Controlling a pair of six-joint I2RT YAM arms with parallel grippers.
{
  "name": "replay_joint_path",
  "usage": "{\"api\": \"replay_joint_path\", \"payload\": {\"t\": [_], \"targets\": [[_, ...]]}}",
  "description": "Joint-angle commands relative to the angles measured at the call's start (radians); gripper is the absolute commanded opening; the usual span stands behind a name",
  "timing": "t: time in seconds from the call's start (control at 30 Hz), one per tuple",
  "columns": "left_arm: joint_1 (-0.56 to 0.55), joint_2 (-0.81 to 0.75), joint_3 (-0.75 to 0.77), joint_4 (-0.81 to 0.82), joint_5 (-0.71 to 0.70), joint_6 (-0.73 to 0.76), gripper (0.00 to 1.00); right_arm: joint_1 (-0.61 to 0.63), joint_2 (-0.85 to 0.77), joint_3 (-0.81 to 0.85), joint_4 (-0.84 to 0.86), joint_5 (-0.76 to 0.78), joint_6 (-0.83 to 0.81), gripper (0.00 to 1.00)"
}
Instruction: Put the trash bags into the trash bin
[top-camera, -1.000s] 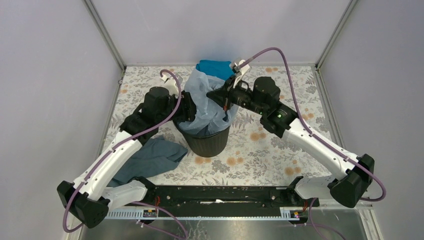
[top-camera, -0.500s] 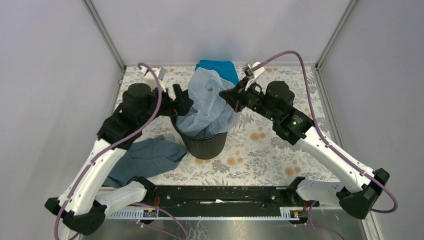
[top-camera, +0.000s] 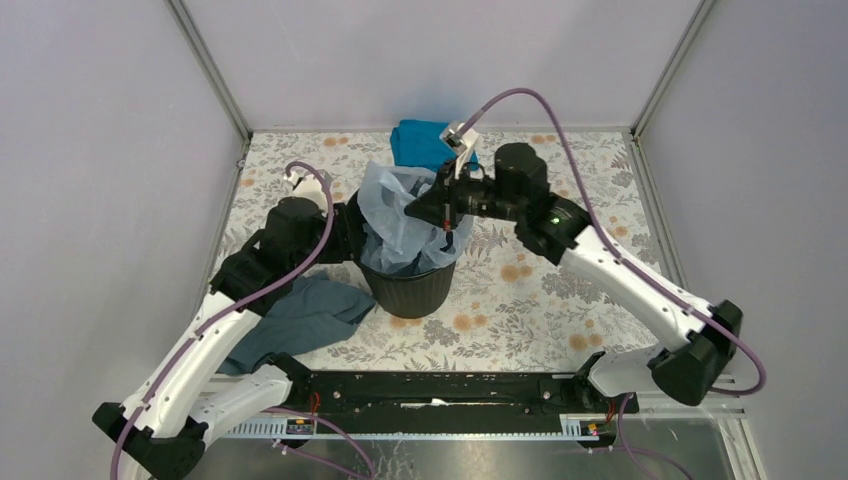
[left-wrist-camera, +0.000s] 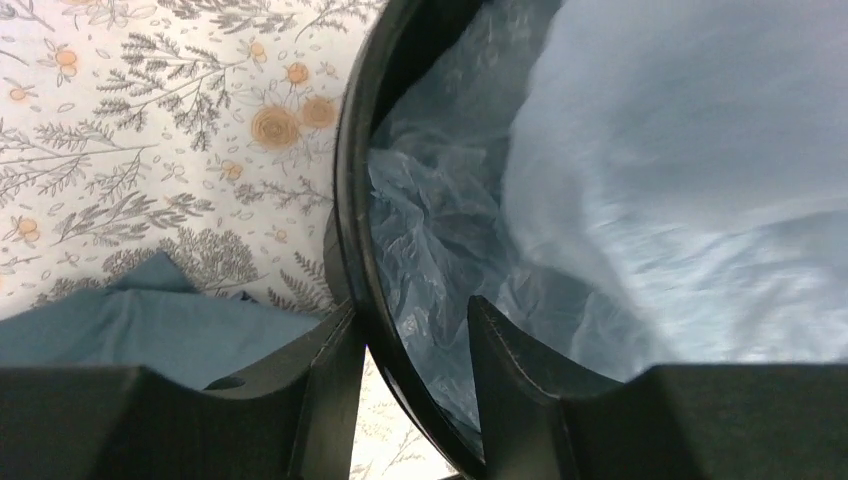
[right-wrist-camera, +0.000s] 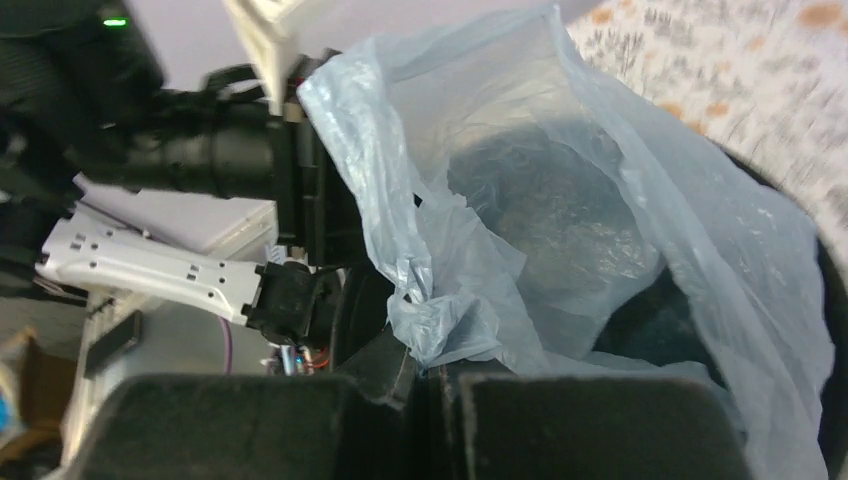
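From above, the trash bags (top-camera: 400, 210) sit half inside the trash bin (top-camera: 412, 285), billowing over its rim. Left wrist: the left gripper (left-wrist-camera: 415, 345) gapes astride the rim, film beyond its inner finger. Right wrist: the right gripper (right-wrist-camera: 428, 372) pinches a crumpled fold (probably light and slippery; bunched edges hold best).
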Motion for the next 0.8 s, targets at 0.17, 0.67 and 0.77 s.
{"api": "replay_joint_path", "payload": {"t": [0.17, 0.67, 0.77], "targets": [[0.0, 0.107, -0.075, 0.386, 0.165, -0.122, 0.33, -0.012, 0.064, -0.085, 0.041, 0.285, 0.323, 0.0], [-0.003, 0.069, 0.09, 0.195, 0.134, 0.014, 0.78, -0.028, -0.076, -0.121, -0.028, 0.353, 0.164, 0.0], [-0.002, 0.039, 0.186, 0.131, 0.215, 0.034, 0.92, -0.028, -0.063, -0.117, -0.014, 0.266, 0.106, 0.0]]}}
